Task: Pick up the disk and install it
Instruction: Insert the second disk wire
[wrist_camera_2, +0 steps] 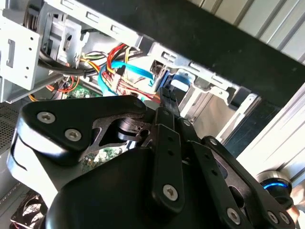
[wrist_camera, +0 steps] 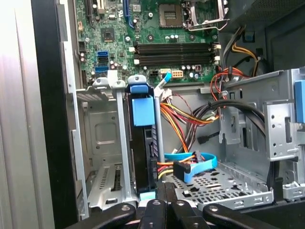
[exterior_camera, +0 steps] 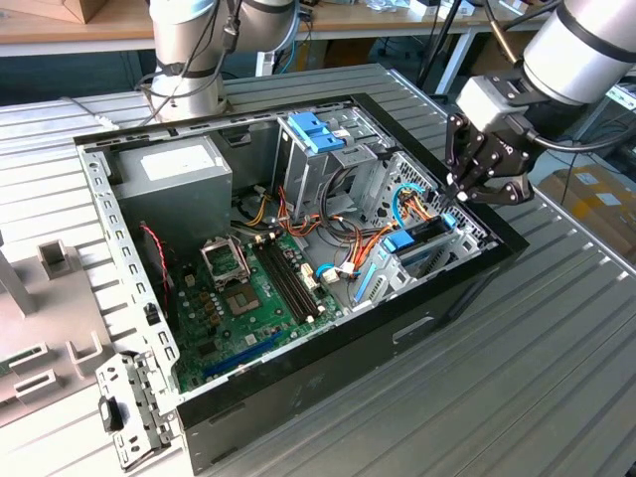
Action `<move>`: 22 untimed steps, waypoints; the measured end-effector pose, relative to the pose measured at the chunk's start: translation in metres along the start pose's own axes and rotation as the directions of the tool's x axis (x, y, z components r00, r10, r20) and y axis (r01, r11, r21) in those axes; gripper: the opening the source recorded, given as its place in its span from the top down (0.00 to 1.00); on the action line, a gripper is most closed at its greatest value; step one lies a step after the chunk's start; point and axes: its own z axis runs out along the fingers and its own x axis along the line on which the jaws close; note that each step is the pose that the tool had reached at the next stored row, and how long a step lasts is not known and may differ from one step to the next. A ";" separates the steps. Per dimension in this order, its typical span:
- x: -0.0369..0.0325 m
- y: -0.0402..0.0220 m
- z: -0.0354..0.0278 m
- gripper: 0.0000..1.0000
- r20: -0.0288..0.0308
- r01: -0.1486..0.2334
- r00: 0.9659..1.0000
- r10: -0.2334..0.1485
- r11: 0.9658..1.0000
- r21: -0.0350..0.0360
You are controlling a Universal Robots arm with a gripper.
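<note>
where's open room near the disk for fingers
Free: the empty bay in the drive cage beside the disk, toward the case wall. Crowded: the other side, where cables and a blue cable bunch. The gripper hangs above.

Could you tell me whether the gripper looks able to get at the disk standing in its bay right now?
Probably yes. The gripper hangs right above the disk, which stands on edge in the open drive bay. The case has no side panel, and the cables lie beside the disk, not across it.
</note>
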 end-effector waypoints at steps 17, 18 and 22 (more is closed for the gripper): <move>0.0001 0.0024 0.0000 0.52 0.000 0.000 1.000 0.000 1.000 0.000; -0.0010 0.0025 0.0003 0.52 0.000 0.000 1.000 0.000 1.000 0.000; -0.0119 0.0035 0.0021 0.52 0.000 0.000 1.000 0.000 1.000 0.000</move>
